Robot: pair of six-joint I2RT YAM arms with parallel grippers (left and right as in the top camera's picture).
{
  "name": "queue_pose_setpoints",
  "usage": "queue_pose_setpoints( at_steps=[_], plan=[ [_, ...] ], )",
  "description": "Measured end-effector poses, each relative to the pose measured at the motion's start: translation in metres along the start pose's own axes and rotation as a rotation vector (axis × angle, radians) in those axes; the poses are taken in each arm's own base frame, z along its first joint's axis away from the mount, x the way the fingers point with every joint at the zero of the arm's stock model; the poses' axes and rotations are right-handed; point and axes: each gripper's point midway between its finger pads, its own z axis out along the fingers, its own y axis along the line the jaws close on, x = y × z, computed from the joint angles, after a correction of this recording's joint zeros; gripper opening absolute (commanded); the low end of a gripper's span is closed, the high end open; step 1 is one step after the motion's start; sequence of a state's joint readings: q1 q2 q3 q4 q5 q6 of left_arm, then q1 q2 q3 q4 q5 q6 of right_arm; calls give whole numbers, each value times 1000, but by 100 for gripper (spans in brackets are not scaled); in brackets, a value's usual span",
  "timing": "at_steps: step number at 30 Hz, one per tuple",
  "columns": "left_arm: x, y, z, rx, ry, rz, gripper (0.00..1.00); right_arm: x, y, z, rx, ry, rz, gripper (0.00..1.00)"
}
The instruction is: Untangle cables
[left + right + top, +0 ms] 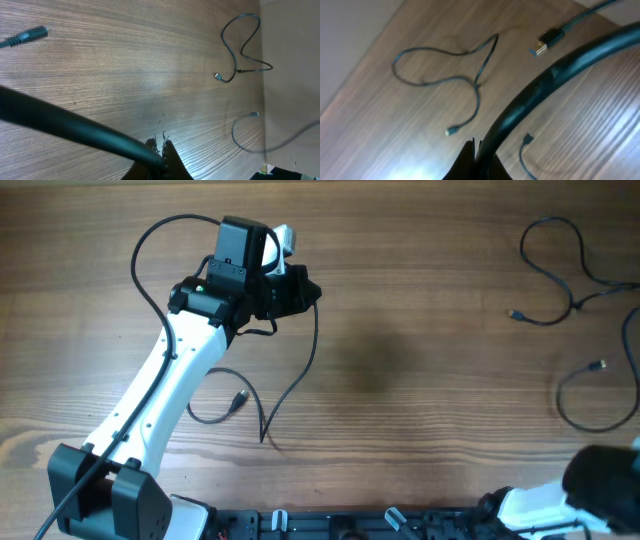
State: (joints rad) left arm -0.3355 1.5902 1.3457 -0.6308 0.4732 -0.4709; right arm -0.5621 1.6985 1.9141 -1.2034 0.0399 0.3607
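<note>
Two fingers of the left gripper (160,146) are pinched together on one black cable (75,126). It trails from the grip toward the robot's base and ends free on the wooden table (420,380). Just beside that tail, and partly under the left arm, lies the same cable's free end with a small plug (238,398). Well apart from the left gripper, on the far side of the table, we see two more cables lying slack and separate. One forms a wide loop (577,302); the other is curled, with its plug end (598,366) turned toward the left gripper. The right gripper (474,150) is farther off yet. Its tips look closed and a thick black cord (555,69) runs against them, but we cannot tell whether it is gripped.

We judge the main risk to lie close to the left gripper: pulling the held cable could sweep its tail across its own free end under the arm and knot the cable. The cable is thin and could slip from the pinch. The arm's own wire (135,265) loops beside the left gripper and could snag.

No container shows anywhere; every cable lies on bare wood.
</note>
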Motion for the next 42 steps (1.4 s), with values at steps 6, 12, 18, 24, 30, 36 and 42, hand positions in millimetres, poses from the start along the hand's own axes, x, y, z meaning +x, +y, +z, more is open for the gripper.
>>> queue_pose_setpoints(
  at_steps=[6, 12, 18, 24, 30, 36, 42],
  plan=[
    [3, 2, 0, -8, 14, -8, 4, 7, -7, 63, 61, 103, 44, 100],
    [3, 2, 0, -8, 13, -8, 4, 11, 13, 53, -61, 129, 77, 100],
    [-6, -4, 0, 14, -24, 15, 9, 13, 60, -66, -402, 17, -4, 100],
    [-34, -20, -3, 72, -137, 89, 100, 71, 99, -166, -621, 10, -192, 100],
    [-23, 22, -8, -63, -83, -11, 100, 145, 122, -154, -594, 260, -396, 100],
    [-44, 43, -47, -102, -181, -60, 100, 195, 142, -138, -575, 389, -541, 100],
    [-41, 10, -138, -58, -357, -15, 100, 256, 154, -114, -553, 533, -658, 96]
  ],
)
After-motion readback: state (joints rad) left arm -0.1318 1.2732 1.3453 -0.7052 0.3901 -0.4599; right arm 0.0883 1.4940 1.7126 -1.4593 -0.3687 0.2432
